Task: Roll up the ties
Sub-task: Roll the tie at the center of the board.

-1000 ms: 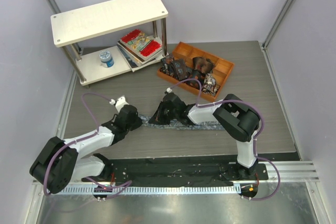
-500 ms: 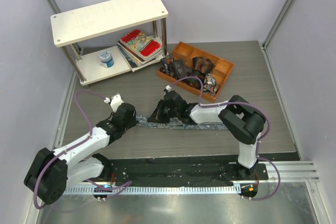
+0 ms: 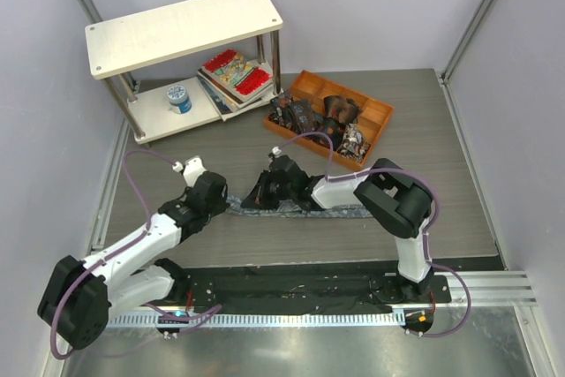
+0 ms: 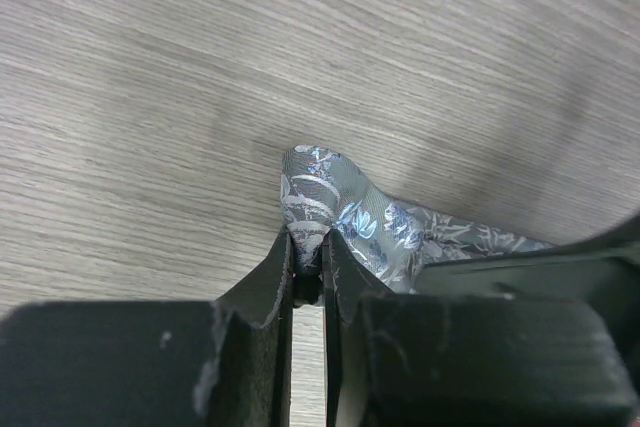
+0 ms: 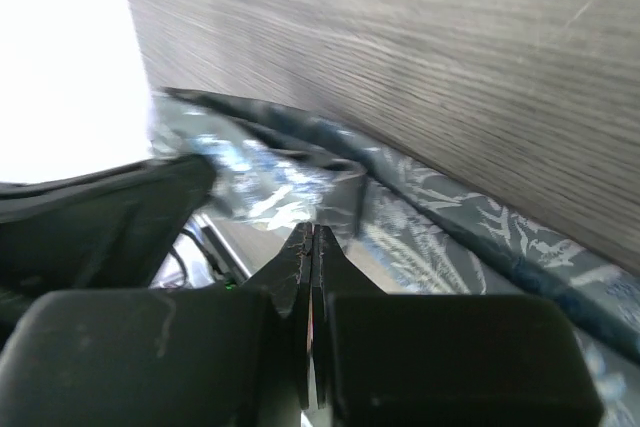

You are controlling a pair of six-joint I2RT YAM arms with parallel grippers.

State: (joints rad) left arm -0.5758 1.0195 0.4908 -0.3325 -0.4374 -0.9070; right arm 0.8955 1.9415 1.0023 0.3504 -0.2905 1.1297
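Long tie (image 4: 345,217): narrow strip of grey-blue cloth w/ a fine pale leaf-like speckle and a slight sheen. It lies on the grey wood-grain surface (image 3: 450,174). From my top view it reads as one thin dark band running side to side, w/ both arms reaching to its left portion.

Left tool (image 4: 308,282): fingers almost together, pinching the tie's left end. On my left wrist cam the cloth is caught betw. the two tips and bulges out just beyond them in a small rounded fold. The rest of the strip trails off to this tool's right, low on the surface and partly hidden behind the tool body.

Right tool (image 5: 312,235): fingers pressed together, tips meeting in a single line. On my right wrist cam the tie lies just beyond the tips and off to their right. A folded-over edge sits right at the tip. I can't tell whether any cloth is caught betw. them. The left side of that view is blown out white.

Top view again: both tools are low over the surface and close to each other. The left one is at the strip's left end, and the right one is just to its right on the same strip. Most of the tie stretches away to the right, under the right forearm.

Rolled ties (image 3: 338,110): small dark rolls w/ red/orange print, packed in an orange tray (image 3: 386,115). They sit well beyond the right tool, apart from both tools.
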